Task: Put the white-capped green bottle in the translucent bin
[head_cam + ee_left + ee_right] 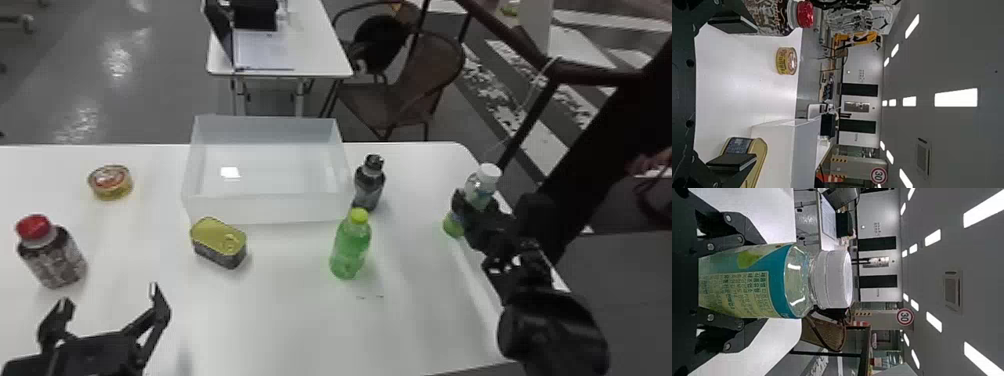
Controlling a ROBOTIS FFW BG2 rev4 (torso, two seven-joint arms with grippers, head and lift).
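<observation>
The white-capped green bottle [480,191] is at the table's right side, with my right gripper [476,212] closed around its middle. In the right wrist view that bottle [754,282] lies between the two fingers of the right gripper [752,284], its white cap pointing away from the palm. Whether its base touches the table I cannot tell. The translucent bin [270,209] stands at the table's back centre, left of the bottle. My left gripper [109,296] is parked at the front left, open and holding nothing; in its wrist view the left gripper [744,92] has widely spread fingers.
Between bin and right gripper stand a dark bottle [369,186], near the bin's right wall, and a green bottle with a yellow-green cap [350,247]. A rectangular tin [219,242] sits before the bin. Farther left are a round can [110,182] and a red-capped bottle [52,257].
</observation>
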